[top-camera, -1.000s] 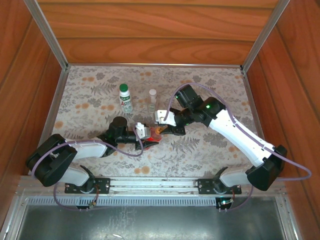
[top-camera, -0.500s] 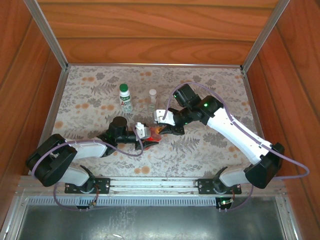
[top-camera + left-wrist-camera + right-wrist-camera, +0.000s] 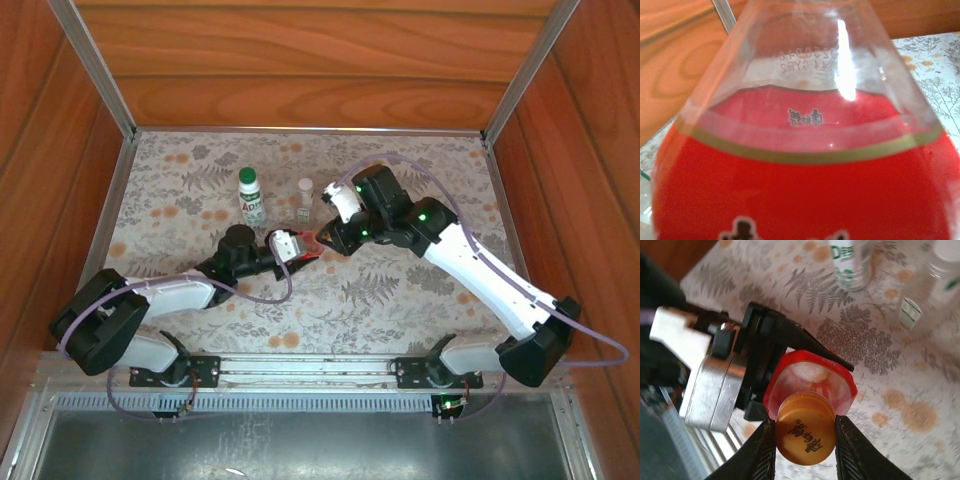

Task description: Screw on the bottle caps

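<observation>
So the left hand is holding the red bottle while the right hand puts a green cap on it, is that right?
Nearly. The cap is orange, not green: the right wrist view shows the orange cap pinched between the fingers of the right hand, at the mouth of the red bottle. The left hand does hold that bottle.

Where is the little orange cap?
In the right wrist view, the orange cap is bottom centre, pinched between the right fingers, at the red bottle's mouth.

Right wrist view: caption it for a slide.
Right hand grips the orange cap on the red bottle held by the left hand.
</observation>
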`<state>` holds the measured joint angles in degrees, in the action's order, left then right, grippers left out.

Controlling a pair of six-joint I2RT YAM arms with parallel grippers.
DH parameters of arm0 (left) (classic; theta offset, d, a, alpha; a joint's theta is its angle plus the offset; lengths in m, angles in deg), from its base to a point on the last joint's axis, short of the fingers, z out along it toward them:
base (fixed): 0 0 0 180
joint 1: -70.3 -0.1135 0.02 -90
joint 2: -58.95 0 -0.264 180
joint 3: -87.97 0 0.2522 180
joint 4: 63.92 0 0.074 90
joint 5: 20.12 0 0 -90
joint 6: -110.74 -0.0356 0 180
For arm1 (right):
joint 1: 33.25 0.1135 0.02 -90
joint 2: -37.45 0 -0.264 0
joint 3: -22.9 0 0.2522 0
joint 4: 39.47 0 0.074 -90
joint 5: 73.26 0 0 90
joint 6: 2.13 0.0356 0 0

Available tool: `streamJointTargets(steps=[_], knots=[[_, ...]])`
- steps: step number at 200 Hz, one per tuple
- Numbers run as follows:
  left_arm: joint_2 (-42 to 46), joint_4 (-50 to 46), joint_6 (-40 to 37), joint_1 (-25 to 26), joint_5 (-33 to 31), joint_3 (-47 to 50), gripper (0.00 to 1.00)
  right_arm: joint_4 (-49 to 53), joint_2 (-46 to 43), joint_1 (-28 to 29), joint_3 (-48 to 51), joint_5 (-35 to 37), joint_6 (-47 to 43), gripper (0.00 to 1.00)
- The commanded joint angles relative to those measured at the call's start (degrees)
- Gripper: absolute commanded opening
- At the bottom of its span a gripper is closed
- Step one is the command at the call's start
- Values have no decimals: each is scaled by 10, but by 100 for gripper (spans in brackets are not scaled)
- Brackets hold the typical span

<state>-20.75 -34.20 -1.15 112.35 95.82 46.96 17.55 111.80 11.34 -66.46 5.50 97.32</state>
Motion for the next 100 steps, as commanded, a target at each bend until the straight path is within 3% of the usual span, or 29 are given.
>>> streamJointTargets(steps=[1,22,36,53,74,100], knots=[[-22,5,-13,7,-3,-21,54,-24,-17,-4,15,24,149,31],[-24,5,-30,7,2,-21,54,-17,-32,-4,2,-7,7,46],[-17,5,-75,7,2,-10,52,9,-44,-3,0,-57,-163,54],[-10,5,-113,6,-17,4,50,49,-72,-2,17,-103,-352,57],[-4,-1,-145,4,-35,13,49,91,-87,-2,20,-84,-532,58],[8,-8,-189,4,-33,26,49,104,-80,3,22,-21,-659,56]])
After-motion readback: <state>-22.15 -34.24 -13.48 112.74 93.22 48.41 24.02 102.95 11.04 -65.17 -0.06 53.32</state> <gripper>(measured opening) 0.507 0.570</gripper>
